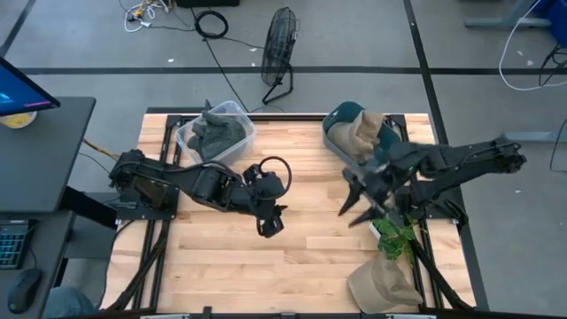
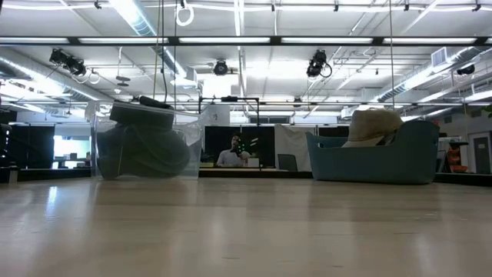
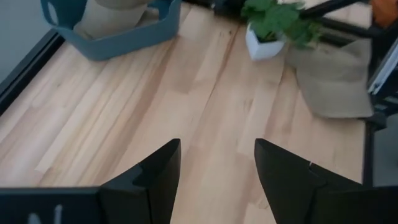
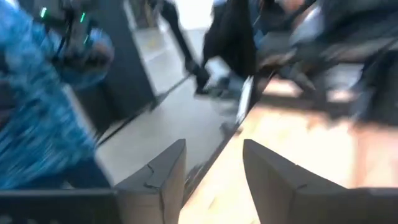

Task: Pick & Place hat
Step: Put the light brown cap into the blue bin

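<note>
Nearest the front edge of the tabletop (image 1: 266,266), at its right-hand corner in the high view, lies a tan hat (image 1: 383,285), flattened on the wood and touching the plant at its far end; this looks the likeliest thing to be picked, though a second tan hat (image 1: 363,133) already sits in the blue bin (image 1: 337,120) at the far right. Just beyond the loose hat stands a small potted plant (image 1: 392,237), between it and the right gripper (image 1: 368,202); that gripper hangs over the tabletop with its jaws apart and empty, and the hat lies from it toward the front edge, past the plant, its wider spread running roughly along that edge. The left gripper (image 1: 268,221) hovers near the middle of the tabletop, jaws likewise parted on nothing; its wrist view looks across bare wood to the plant and hat, well apart from it. So the right arm is the nearer, and I judge the reach must come down toward the front while clearing the plant. At the far left a clear bin (image 1: 215,133) holds dark hats (image 1: 217,128).
</note>
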Available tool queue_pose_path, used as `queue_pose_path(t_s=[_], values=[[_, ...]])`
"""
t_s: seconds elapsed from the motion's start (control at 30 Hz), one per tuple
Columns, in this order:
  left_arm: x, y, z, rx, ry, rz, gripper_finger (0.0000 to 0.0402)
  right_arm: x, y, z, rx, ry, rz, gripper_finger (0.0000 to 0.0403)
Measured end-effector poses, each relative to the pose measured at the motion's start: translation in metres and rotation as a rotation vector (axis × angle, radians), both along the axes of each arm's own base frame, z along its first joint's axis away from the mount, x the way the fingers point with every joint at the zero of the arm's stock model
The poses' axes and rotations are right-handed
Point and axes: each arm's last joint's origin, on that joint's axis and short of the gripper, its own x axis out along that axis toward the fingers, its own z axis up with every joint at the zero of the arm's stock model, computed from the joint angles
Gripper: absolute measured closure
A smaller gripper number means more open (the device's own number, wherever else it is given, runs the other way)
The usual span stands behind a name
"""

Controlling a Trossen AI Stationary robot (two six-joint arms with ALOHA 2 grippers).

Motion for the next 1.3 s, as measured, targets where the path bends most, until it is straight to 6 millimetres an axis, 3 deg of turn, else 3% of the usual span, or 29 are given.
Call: queue_pose_path(t_s=[0.37,0.63,0.83,0.97,1.13,1.3], values=[[-0.003,0.003,-0.003,0.019,0.051,0.001,0.0193,-0.011,0.055,-0.054,-0.167,0.464,0.286,0.0157],[-0.005,0.003,-0.005,0.017,0.084,-0.031,0.0193,-0.022,0.107,-0.099,-0.400,0.711,0.465,0.0160],[-0.005,0.000,-0.005,0.016,0.094,-0.060,0.0193,-0.030,0.145,-0.130,-0.532,0.767,0.595,0.0163],[-0.007,-0.003,-0.006,0.021,0.105,-0.071,0.0193,-0.034,0.163,-0.151,-0.723,0.690,0.655,0.0153],[-0.010,-0.009,-0.006,0.024,0.113,-0.093,0.0193,-0.035,0.177,-0.176,-0.955,0.609,0.681,0.0149],[-0.013,-0.017,-0.006,0.022,0.111,-0.114,0.0193,-0.034,0.181,-0.197,-1.022,0.698,0.700,0.0153]])
